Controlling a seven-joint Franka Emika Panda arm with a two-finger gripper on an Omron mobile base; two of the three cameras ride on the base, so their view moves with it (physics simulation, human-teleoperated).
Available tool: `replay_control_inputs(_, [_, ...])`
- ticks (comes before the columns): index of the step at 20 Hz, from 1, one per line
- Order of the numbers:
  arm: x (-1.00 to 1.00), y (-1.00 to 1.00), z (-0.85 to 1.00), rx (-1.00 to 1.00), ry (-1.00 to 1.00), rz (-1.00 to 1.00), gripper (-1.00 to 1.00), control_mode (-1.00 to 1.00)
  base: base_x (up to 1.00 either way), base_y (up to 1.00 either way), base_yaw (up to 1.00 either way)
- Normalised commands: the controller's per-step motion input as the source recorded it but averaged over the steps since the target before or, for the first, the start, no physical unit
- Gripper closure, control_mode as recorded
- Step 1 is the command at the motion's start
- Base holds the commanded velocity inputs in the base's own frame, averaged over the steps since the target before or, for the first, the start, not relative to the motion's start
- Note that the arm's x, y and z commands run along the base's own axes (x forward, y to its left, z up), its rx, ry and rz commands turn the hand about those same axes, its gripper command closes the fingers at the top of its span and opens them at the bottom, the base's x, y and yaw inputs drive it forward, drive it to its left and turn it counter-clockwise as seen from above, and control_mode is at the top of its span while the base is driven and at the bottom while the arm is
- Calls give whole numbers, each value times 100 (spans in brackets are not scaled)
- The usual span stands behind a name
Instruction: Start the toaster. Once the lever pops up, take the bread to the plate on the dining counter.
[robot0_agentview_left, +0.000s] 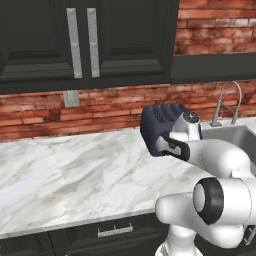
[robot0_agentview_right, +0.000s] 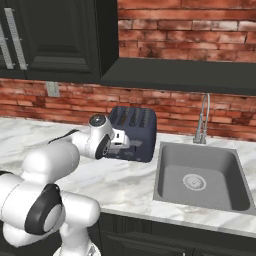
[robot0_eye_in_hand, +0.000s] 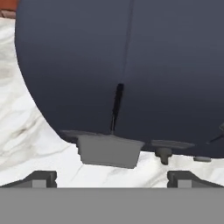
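In hand view, toaster (robot0_eye_in_hand: 131, 65) lever (robot0_eye_in_hand: 109, 151) between spread end effector (robot0_eye_in_hand: 112, 177) tips

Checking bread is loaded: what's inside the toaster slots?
Can't confirm. The toaster shows dark slots on top in both base views, nothing sticking out; their insides are too dark to see. In the hand view the open gripper faces its lever.

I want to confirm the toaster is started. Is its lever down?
Down. In the hand view the grey lever sits at the bottom of its slot on the toaster, near the counter.
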Motion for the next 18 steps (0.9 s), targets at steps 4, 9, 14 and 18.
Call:
replay_control_inputs(4, [-1,-17,47,3,-1,-1,-100,-100,0,0,0])
replay_control_inputs(9, [0,-13,37,0,-5,0,-100,-100,0,0,0])
replay_control_inputs(14, [0,0,30,0,-6,0,-100,-100,0,0,0])
replay_control_inputs(18, [0,0,14,0,-12,0,-100,-100,0,0,0])
